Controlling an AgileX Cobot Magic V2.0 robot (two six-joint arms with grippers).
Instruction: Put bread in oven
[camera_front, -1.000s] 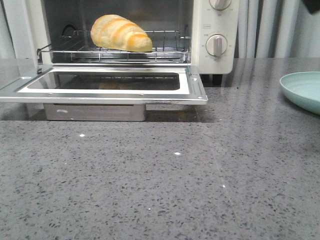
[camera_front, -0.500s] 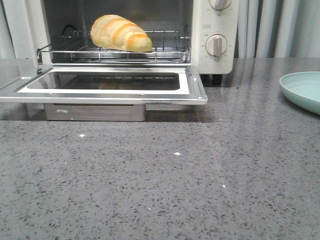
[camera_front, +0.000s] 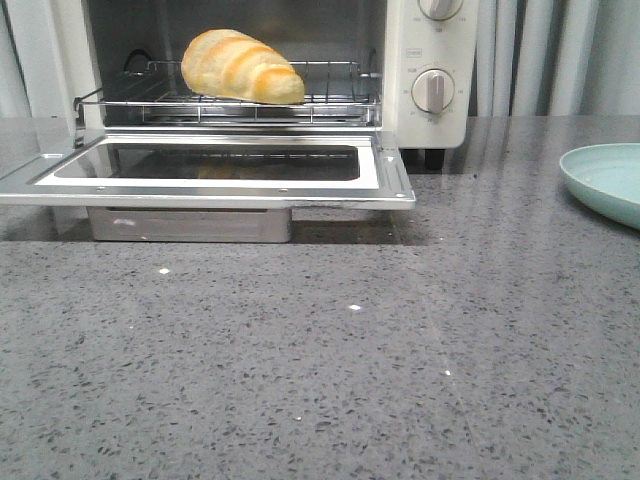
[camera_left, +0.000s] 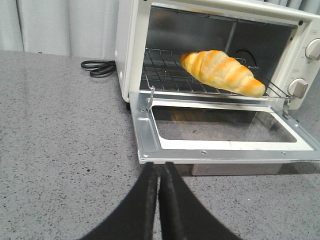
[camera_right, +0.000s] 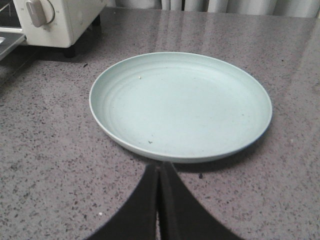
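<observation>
Inside, the bread (camera_front: 242, 66) lay on the oven (camera_front: 430, 70) rack — door down. Left gripper (camera_left: 159, 172) and right gripper (camera_right: 159, 172) — fingers pressed together, holding nothing.

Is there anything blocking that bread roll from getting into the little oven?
Nothing visible blocks it. The bread already lies on the wire rack inside the oven, whose door hangs fully open. Both grippers are shut and empty: the left gripper faces the door, the right gripper faces the empty plate.
</observation>
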